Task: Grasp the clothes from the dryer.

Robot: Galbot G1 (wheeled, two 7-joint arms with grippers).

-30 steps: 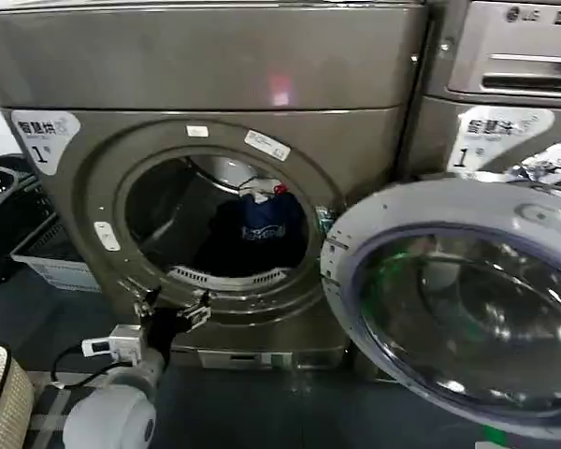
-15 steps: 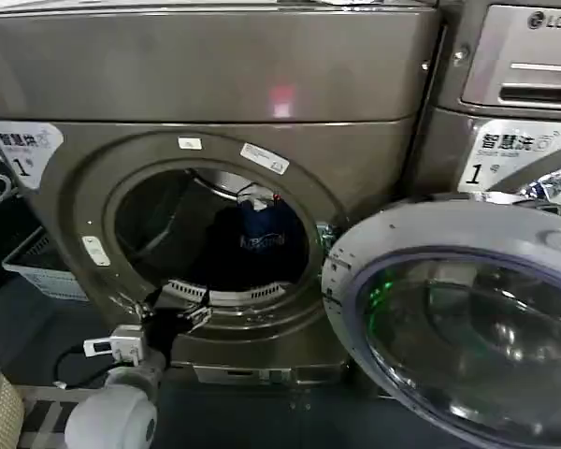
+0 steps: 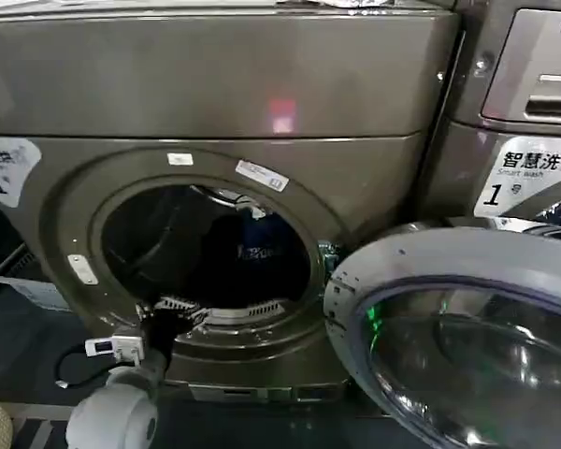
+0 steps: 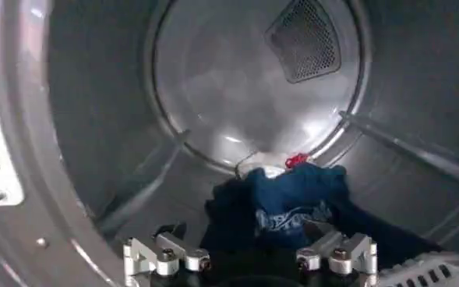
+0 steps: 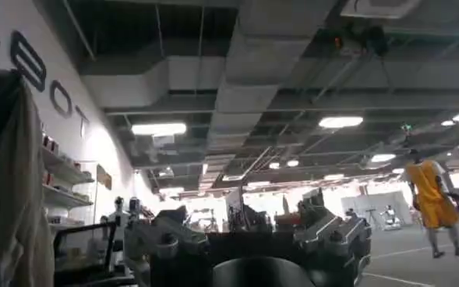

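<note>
The dryer (image 3: 215, 84) stands in front of me with its round door (image 3: 467, 281) swung open to the right. Dark blue clothes (image 3: 252, 257) with a bit of white and red lie at the back of the steel drum (image 4: 237, 86). In the left wrist view the clothes (image 4: 291, 203) sit just beyond the jaws. My left gripper (image 3: 173, 313) hovers at the lower left rim of the porthole, open and empty (image 4: 246, 242). My right gripper (image 5: 245, 234) points up towards the ceiling, open, holding nothing.
A second machine (image 3: 533, 112) with a drawer panel stands to the right, behind the open door. A pale basket (image 3: 19, 281) sits on the floor at the left. The drum has raised ribs (image 4: 404, 148) along its wall.
The dryer has grown larger and slid left in the head view as I came closer. My left gripper stays at the porthole's lower rim.
</note>
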